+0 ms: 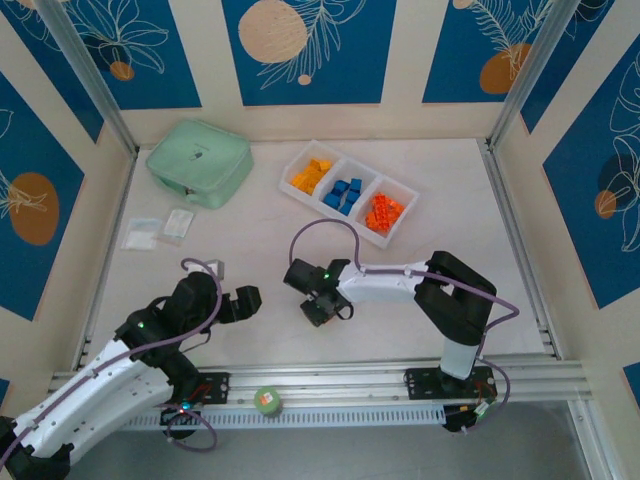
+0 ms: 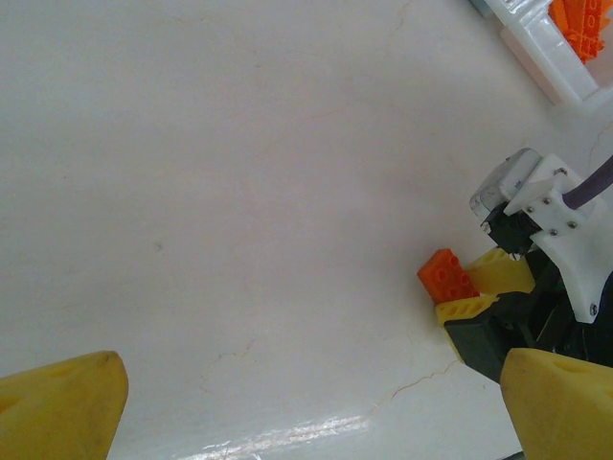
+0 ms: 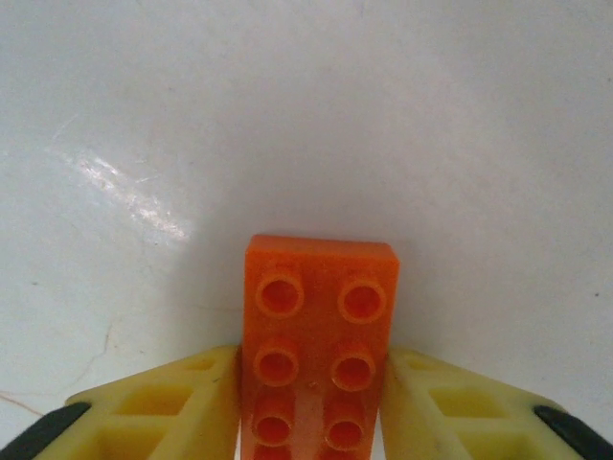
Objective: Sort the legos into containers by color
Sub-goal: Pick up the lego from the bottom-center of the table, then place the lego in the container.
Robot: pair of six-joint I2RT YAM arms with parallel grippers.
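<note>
- Orange-red brick (image 3: pixel 319 350) is pinched near one end by the right gripper (image 3: pixel 316 388); it could be levered loose when lifted.
- Left gripper (image 2: pixel 311 412) is spread wide, empty.

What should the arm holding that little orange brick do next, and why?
Probably lift straight up. The right gripper clamps both long sides of the orange-red brick, which lies on the table. The tray compartment holding the matching orange-red bricks is farther back.

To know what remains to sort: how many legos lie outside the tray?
1: an orange-red lego, between the fingers of the right gripper, in front of the tray. Others may be hidden.
</note>
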